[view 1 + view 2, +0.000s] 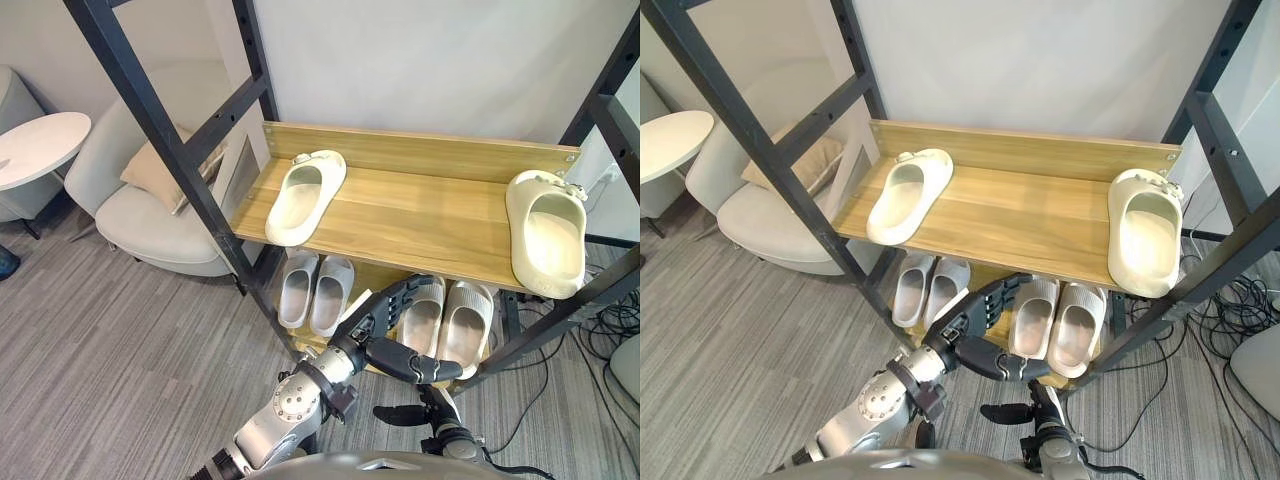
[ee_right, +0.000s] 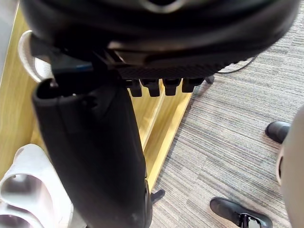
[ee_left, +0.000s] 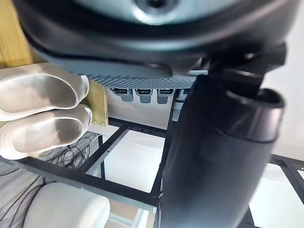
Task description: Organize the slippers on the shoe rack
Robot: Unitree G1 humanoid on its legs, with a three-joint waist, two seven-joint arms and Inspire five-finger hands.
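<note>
Left cream foam slipper (image 1: 305,195) and right cream foam slipper (image 1: 547,235) lie well apart on the upper wooden shelf (image 1: 420,215), the right one overhanging its front edge | left hand (image 1: 392,355) fingers straight, empty; right hand (image 1: 412,412) low, relaxed, empty | I judge them light and springy; I'd pinch the strap.

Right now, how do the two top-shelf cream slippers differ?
The left cream slipper sits near the left end of the top shelf, the right cream slipper at its right end. The left one lies skewed; the right one almost square to the shelf. The right one's near end overhangs the front edge; the left one's stops about at it. Both sole down, strap toward the wall.
</note>
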